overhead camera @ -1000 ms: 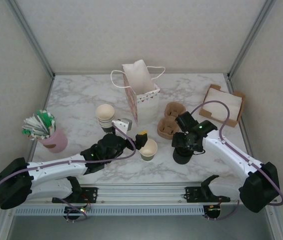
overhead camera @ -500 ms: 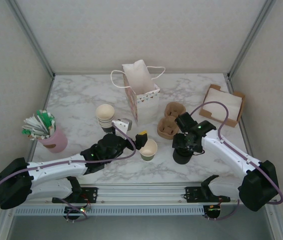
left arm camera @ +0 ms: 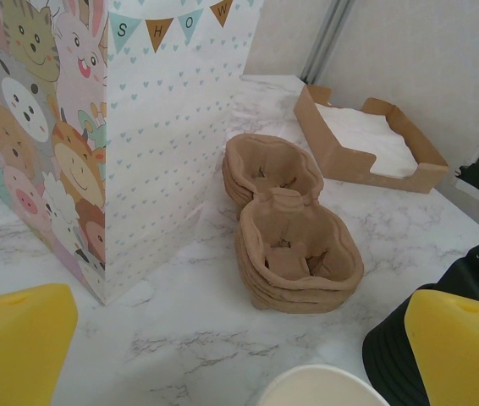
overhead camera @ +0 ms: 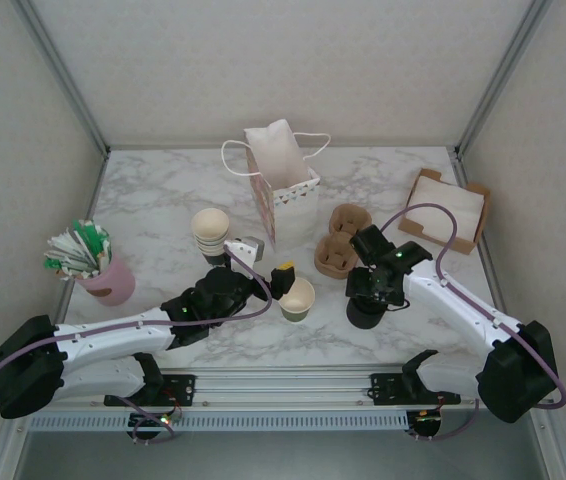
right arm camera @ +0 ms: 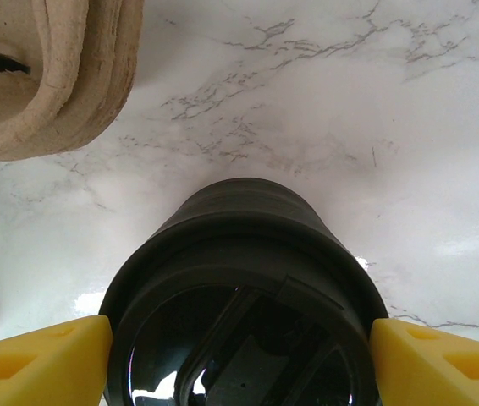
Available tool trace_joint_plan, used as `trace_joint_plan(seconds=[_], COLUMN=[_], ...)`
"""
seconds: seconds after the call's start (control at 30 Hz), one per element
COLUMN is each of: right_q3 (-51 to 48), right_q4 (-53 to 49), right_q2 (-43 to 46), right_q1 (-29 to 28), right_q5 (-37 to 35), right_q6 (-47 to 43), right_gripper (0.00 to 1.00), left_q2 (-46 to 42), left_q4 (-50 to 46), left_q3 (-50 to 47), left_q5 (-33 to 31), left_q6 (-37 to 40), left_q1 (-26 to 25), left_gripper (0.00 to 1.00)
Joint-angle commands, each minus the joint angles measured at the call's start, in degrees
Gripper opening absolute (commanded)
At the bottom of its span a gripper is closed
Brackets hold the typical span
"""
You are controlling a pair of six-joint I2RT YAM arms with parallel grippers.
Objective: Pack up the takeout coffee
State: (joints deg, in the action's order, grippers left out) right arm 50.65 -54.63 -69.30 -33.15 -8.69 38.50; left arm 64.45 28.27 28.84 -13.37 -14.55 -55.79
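Marble tabletop [overhead camera: 163,200], near side: the takeout coffee [overhead camera: 297,298], a small paper cup, stands lidless at centre, just beside the left gripper [left arm camera: 239,338], whose jaws gape and hold nothing. Light and thin-walled, it looks easy to crush or tip, so a gentle hold around the mid-wall, below the rim, seems safest. To its right, the right gripper [right arm camera: 239,347] straddles the black lid stack [right arm camera: 239,245], jaws spread wide. Whether its pads [right arm camera: 36,355] press the stack cannot be told. Farther back sit pulp cup carriers [overhead camera: 338,245] and a paper bag [overhead camera: 283,185].
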Motion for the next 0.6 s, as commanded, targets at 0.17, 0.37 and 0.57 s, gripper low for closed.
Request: trace_joint_plan(seconds=[0.17,0.37,0.57], right_q3=[-0.3,-0.1,0.8], right_q4=[-1.7,-2.4,-3.5], right_q2=[1.2,1.4,2.3], right_q1=[0.4,0.4,0.4], right_q5=[1.0,0.6,0.1], right_q6=[-0.4,-0.4,-0.4], right_gripper=[0.74,0.71,0.7], left_q2=[0.0,0.2,0.2], left_q4=[-0.2,-0.1,-0.1], left_q3=[1.2,1.2,1.2], left_q5=[-0.8,-0.8,-0.9], left_q6=[0.8,0.9,0.9], left_q1=[-0.4,-0.4,-0.4], left_gripper=[1.0,1.0,1.0])
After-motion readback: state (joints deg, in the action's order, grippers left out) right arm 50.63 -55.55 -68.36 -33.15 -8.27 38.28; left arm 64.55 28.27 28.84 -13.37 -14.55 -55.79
